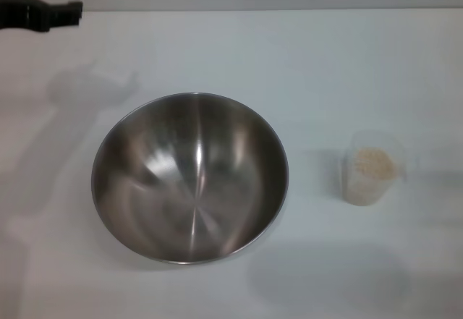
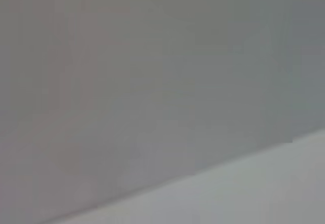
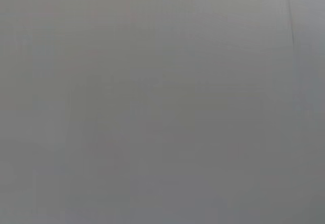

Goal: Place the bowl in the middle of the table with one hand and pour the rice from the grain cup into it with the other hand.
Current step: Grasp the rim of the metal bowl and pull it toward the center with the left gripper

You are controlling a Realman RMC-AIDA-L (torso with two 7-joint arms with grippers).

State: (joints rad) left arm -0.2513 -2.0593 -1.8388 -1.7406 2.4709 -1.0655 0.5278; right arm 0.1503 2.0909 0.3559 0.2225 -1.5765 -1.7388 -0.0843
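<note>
The large round stainless-steel bowl [image 1: 189, 177], brushed and shiny inside with a thin rim, sits mouth up near the middle of the plain white table [image 1: 347, 66]. Well apart on its right stands the small translucent plastic grain cup [image 1: 372, 167], upright, holding a heap of pale beige rice [image 1: 374, 163]. The dark left gripper [image 1: 40, 11] hangs at the table's far left corner, reaching rightward; its jaws are wide open. The right gripper is unseen.

You've got the big shiny stainless-steel bowl [image 1: 189, 177] sitting upright and empty, left of centre on the plain white table [image 1: 325, 58]. Well to its right stands the small clear plastic cup [image 1: 372, 168], upright, holding pale beige rice [image 1: 373, 163].
</note>
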